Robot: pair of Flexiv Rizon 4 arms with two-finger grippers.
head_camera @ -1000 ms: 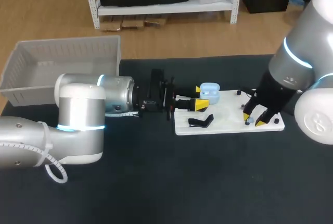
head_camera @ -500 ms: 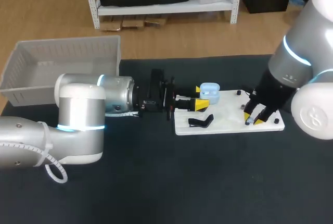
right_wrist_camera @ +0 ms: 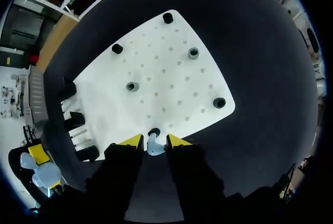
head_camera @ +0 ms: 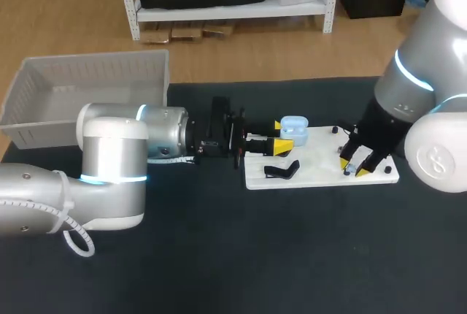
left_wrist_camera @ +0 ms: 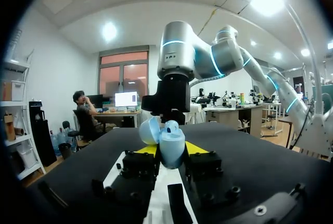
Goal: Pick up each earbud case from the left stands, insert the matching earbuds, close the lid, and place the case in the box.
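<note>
Earbud (right_wrist_camera: 154, 146) partly hidden between right fingers (right_wrist_camera: 131, 140); case (left_wrist_camera: 170, 146) in left fingers (left_wrist_camera: 196, 148).

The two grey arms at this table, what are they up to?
They are packing earbuds. The left gripper holds a pale blue earbud case, lid open, at the left end of a white pegboard. The right gripper is down at the board's near right edge, open, its yellow tips either side of a small pale blue earbud. A grey plastic box sits at the table's far left.
</note>
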